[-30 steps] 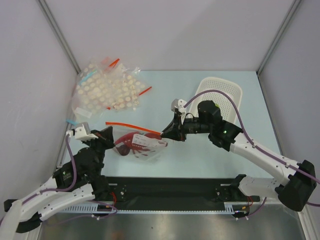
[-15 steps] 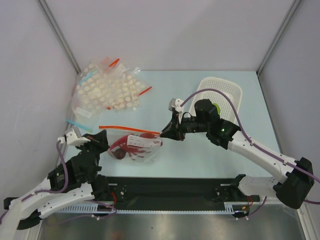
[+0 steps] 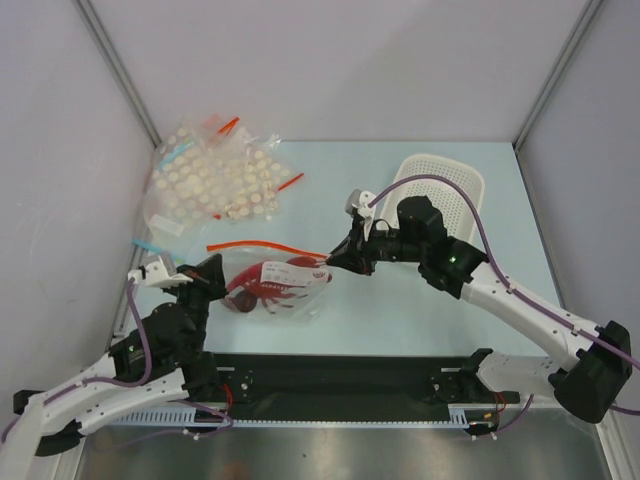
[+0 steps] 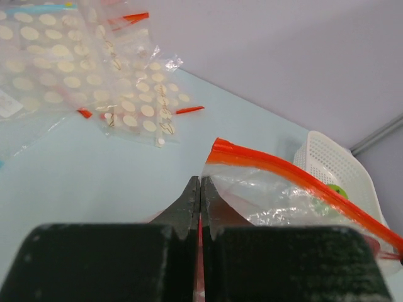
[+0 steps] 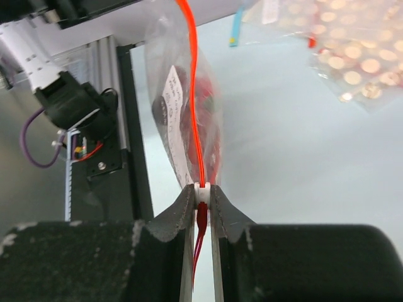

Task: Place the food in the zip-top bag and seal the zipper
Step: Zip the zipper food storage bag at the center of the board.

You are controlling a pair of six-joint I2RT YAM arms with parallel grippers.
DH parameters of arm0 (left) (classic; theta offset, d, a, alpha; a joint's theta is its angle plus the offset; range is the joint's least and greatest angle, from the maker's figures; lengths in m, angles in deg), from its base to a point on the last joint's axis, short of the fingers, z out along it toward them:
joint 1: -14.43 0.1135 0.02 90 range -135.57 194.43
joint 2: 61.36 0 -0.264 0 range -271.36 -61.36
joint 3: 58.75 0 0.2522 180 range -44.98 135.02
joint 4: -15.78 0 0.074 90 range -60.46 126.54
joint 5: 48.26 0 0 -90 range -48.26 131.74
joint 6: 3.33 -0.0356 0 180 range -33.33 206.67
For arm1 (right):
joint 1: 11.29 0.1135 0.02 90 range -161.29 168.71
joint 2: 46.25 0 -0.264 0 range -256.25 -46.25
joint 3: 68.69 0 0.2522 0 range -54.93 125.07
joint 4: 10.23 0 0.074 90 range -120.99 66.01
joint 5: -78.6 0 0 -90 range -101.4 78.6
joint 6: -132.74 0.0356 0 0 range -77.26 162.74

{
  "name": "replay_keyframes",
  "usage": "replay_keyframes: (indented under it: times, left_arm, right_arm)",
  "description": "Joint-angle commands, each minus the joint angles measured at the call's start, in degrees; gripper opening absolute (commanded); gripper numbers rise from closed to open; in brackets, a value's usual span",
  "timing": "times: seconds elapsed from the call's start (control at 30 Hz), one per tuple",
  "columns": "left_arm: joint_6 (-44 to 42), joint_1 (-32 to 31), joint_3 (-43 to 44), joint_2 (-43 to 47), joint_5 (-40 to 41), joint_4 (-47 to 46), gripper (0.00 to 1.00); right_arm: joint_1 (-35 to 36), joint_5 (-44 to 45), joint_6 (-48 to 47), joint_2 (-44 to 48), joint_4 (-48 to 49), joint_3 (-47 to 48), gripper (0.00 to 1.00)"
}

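Note:
The clear zip-top bag [image 3: 290,292] hangs between my two grippers just above the table, with the red lobster [image 3: 262,281] inside it. The red zipper [image 3: 262,247] runs along its top edge. My right gripper [image 3: 336,260] is shut on the zipper's right end; in the right wrist view its jaws [image 5: 201,196] pinch a small white slider on the zipper [image 5: 191,94], with the lobster [image 5: 206,110] showing through the bag. My left gripper [image 3: 216,271] is shut on the bag's left edge; in its wrist view [image 4: 201,192] a red sliver shows between the jaws, with the zipper [image 4: 283,170] to the right.
A pile of dotted clear bags [image 3: 215,180] lies at the back left. A white basket [image 3: 445,180] stands at the back right; a green fruit [image 4: 337,190] sits in it. A black rail [image 3: 340,375] runs along the near edge.
The bag and the zipper's left end dipped to the left, then came back up. My right gripper has shifted slightly up and right, still on the zipper's end.

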Motion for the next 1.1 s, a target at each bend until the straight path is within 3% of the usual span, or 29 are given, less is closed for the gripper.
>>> replay_keyframes:
  times: [0.0,0.17,0.43,0.57,0.7,0.8,1.03,1.07]
  left_arm:
    - [-13.1,0.4,-0.2,-2.5,-6.3,-14.9,0.00]
    - [-14.7,0.4,1.5,-11.3,-8.4,-16.1,0.01]
    - [-15.4,1.4,4.6,-28.5,-9.8,-24.5,0.04]
    - [-11.4,5.2,12.6,-40.0,-14.9,-21.7,0.04]
    - [-7.1,11.3,20.3,-49.3,-27.4,-21.5,0.02]
    - [-6.2,12.0,23.9,-55.4,-29.6,-23.4,0.01]
    - [-5.2,13.7,27.1,-62.7,-37.9,-28.6,0.08]
    - [-5.2,14.0,27.6,-63.3,-38.6,-28.2,0.15]
  right_arm:
    - [-2.4,5.0,3.3,1.7,3.2,-0.5,0.00]
    - [-6.4,4.5,7.1,4.1,6.2,-3.0,0.00]
    - [-7.1,20.8,12.7,13.3,13.8,-11.9,0.00]
    - [-7.1,28.4,14.6,16.9,10.6,-13.3,0.00]
    - [-7.4,43.8,16.4,22.2,8.2,-16.4,0.00]
    - [-8.0,50.3,17.1,24.7,8.1,-17.8,0.00]
    - [-12.4,56.5,20.5,22.8,5.0,-17.6,0.01]
    - [-12.7,56.6,21.0,22.6,4.7,-17.6,0.09]
